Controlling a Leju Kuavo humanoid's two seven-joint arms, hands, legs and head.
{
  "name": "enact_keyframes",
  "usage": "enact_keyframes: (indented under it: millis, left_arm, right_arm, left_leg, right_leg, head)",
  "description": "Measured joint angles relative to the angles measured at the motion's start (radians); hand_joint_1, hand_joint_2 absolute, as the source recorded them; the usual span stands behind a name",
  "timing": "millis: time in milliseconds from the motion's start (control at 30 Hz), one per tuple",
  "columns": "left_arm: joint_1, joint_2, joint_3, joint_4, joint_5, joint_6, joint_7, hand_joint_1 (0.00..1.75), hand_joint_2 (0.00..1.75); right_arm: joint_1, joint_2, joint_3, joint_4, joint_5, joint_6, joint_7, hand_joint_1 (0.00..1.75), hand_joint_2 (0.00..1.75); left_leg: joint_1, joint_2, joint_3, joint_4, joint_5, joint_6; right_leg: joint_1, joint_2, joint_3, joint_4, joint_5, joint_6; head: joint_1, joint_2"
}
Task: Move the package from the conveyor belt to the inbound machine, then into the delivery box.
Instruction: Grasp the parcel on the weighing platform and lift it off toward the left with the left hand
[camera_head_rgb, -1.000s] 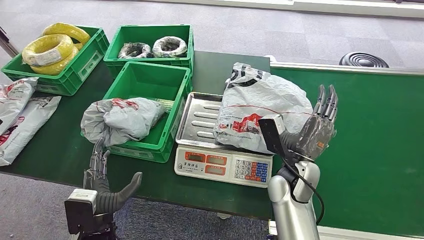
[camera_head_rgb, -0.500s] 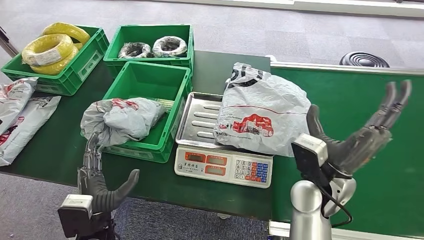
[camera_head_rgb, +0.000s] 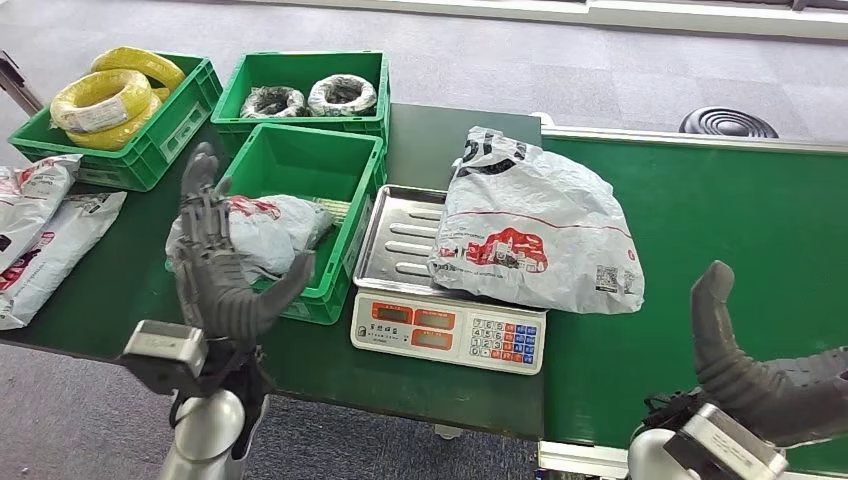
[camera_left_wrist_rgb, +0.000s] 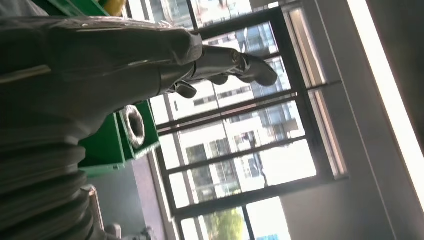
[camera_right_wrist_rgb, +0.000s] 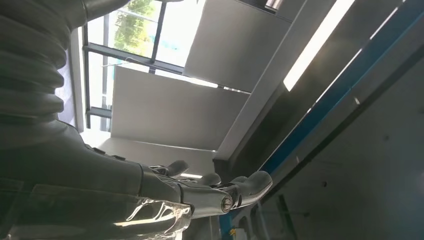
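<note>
A large grey plastic package (camera_head_rgb: 535, 230) with red and black print lies on the steel tray of the scale (camera_head_rgb: 448, 325), its right side hanging over onto the green conveyor belt (camera_head_rgb: 740, 220). My right hand (camera_head_rgb: 765, 375) is raised at the right over the belt, open and empty, apart from the package; its fingers (camera_right_wrist_rgb: 220, 192) are spread. My left hand (camera_head_rgb: 222, 265) is raised with fingers spread in front of the nearest green crate (camera_head_rgb: 290, 165), holding nothing. A second grey package (camera_head_rgb: 265, 228) lies mostly in that crate, spilling over its left side.
Two more green crates stand at the back: one with yellow cable coils (camera_head_rgb: 105, 95), one with wrapped coils (camera_head_rgb: 310, 95). Flat grey mail bags (camera_head_rgb: 40, 235) lie at the table's left end. A black ribbed disc (camera_head_rgb: 728, 122) sits beyond the belt.
My right hand has let go of the package on the scale and risen away to the right. My left hand has risen from below the table edge to in front of the near crate.
</note>
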Motion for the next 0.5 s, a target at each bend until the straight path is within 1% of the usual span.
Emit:
enact_keyframes:
  millis: [100, 300, 433, 500]
  left_arm:
    - [-0.1, -0.035, -0.073, 0.087, -0.033, -0.026, 0.045, 0.0, 1.75]
    - [-0.24, -0.098, -0.173, 0.241, -0.158, -0.042, 0.15, 0.0, 1.75]
    - [-0.329, -0.145, -0.243, 0.399, -0.271, -0.044, 0.219, 0.0, 1.75]
    - [-0.379, -0.16, -0.283, 0.482, -0.304, -0.044, 0.262, 0.0, 1.75]
  right_arm:
    - [0.011, 0.0, -0.009, -0.039, -0.041, 0.0, -0.004, 0.0, 1.75]
    - [0.022, 0.0, -0.028, -0.108, -0.093, 0.0, -0.005, 0.0, 1.75]
    - [0.014, 0.0, -0.035, -0.131, -0.121, 0.001, -0.005, 0.0, 1.75]
    - [-0.004, 0.0, -0.04, -0.132, -0.134, 0.001, -0.005, 0.0, 1.75]
  left_leg:
    - [0.0, 0.001, 0.0, 0.0, 0.0, 0.0]
    - [0.0, 0.0, -0.002, 0.001, 0.0, 0.0]
    - [0.0, 0.001, -0.002, 0.001, 0.0, 0.0]
    - [-0.001, 0.001, -0.002, 0.001, 0.0, 0.0]
  right_leg:
    - [-0.001, 0.001, 0.0, 0.0, 0.001, 0.001]
    - [-0.001, 0.001, -0.003, 0.0, 0.001, 0.001]
    - [-0.001, 0.001, -0.002, 0.0, 0.001, 0.001]
    - [-0.001, 0.001, -0.002, 0.0, 0.001, 0.001]
  head:
    - [0.0, 0.0]
    - [0.0, 0.0]
    - [0.0, 0.0]
    - [0.0, 0.0]
